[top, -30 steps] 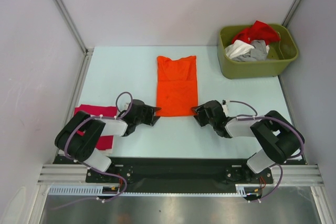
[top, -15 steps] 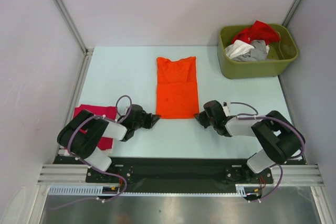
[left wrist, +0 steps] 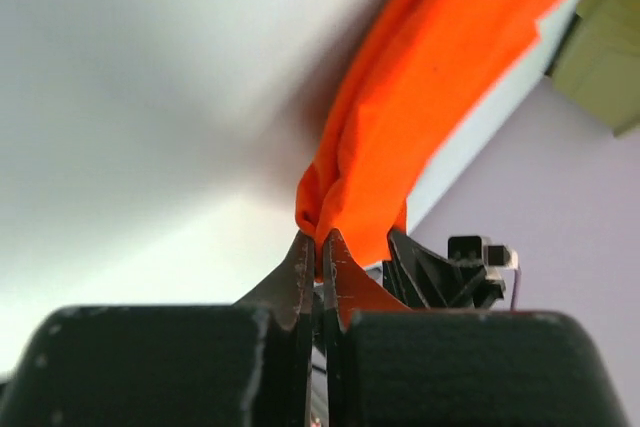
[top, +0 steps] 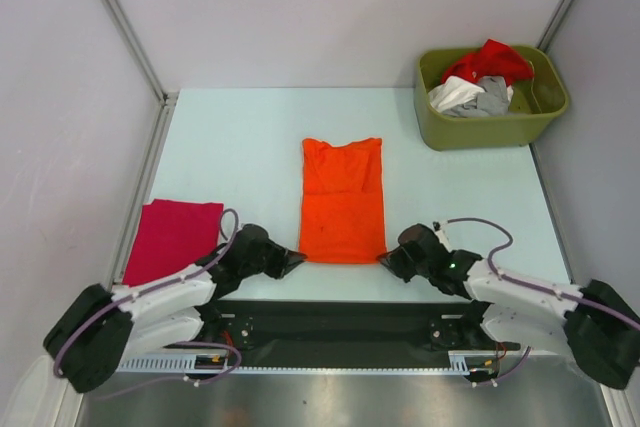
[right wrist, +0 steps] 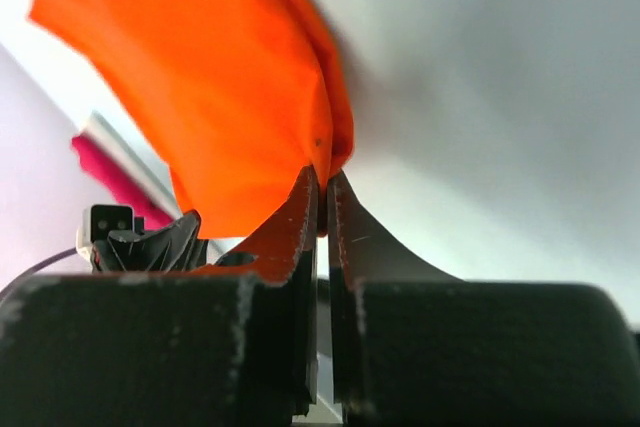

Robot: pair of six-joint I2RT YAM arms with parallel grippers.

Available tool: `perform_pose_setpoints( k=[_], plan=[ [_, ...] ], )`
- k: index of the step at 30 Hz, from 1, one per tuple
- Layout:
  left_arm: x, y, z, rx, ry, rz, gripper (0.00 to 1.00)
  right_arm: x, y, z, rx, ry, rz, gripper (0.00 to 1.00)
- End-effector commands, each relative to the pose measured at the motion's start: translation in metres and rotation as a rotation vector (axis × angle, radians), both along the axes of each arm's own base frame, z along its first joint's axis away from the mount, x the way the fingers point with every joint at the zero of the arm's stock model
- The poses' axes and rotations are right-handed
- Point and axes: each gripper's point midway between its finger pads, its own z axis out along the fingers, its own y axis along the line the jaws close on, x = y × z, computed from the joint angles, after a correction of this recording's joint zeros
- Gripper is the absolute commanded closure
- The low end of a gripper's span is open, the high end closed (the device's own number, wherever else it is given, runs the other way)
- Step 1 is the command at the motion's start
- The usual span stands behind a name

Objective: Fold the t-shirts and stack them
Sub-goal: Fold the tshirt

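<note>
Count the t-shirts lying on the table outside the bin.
2: the orange t-shirt in the middle, near corners pinched by the left gripper and right gripper; the magenta t-shirt at far left. The green bin holds more, some possibly hidden.

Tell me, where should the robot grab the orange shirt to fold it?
By its two near corners, coming in low from the robot's side. The orange t-shirt lies flat as a long strip, its short near edge facing the arms, so those corners pinch easily. The left end effector and right end effector are shut on them now.
</note>
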Motion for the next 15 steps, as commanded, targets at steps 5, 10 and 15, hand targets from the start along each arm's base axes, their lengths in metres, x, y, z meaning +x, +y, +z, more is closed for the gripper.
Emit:
perform_pose_setpoints(
  k=[5,10,15],
  plan=[
    [0.016,0.021,0.047,0.123,-0.087,0.024,1.00,0.035,-0.029,0.062,-0.102,-0.119,-0.019,1.00],
    [0.087,0.015,0.084,0.166,-0.190,-0.014,1.00,0.103,-0.027,0.086,-0.170,-0.171,0.056,1.00],
    [0.180,0.008,0.101,0.213,-0.253,-0.058,1.00,0.190,-0.016,0.108,-0.177,-0.215,0.111,1.00]
  ],
)
